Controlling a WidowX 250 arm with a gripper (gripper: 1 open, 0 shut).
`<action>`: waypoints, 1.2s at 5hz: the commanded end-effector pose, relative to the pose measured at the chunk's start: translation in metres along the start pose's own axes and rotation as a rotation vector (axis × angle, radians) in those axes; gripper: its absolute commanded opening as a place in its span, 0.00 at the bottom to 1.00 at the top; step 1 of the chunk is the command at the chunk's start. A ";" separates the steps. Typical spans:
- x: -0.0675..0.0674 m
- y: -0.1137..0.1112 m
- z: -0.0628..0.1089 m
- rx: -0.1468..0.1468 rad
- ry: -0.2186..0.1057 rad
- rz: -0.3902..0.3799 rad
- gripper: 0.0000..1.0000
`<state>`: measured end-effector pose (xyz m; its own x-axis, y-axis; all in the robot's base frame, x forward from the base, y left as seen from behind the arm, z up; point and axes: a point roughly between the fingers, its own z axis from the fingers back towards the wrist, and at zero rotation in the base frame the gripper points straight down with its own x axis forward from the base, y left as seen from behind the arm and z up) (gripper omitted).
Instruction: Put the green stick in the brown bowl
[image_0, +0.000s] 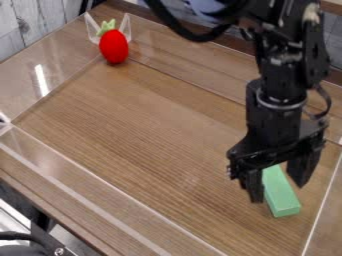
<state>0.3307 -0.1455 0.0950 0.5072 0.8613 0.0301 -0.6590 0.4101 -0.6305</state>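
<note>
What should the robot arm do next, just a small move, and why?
Probably ease the gripper a little sideways until its fingers straddle the green stick. They look open, and the stick lies on the table right by them, not clearly gripped, so closing first might miss or nudge it.

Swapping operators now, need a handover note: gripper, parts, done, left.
Gripper: low at the near right; whether the jaws touch the stick can't be told.
Green stick: flat on the table, partly behind the gripper.
Brown bowl: not seen in this view.
Done: no placement; stick not in a bowl.
Left: grasp stick, find bowl, place it.
</note>
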 end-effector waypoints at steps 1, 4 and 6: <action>0.002 -0.001 0.001 -0.021 -0.001 -0.015 1.00; 0.010 0.000 -0.011 -0.015 -0.095 0.097 0.00; 0.016 -0.014 -0.024 -0.012 -0.085 0.130 0.00</action>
<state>0.3501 -0.1475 0.0677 0.3738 0.9274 0.0156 -0.7343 0.3061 -0.6059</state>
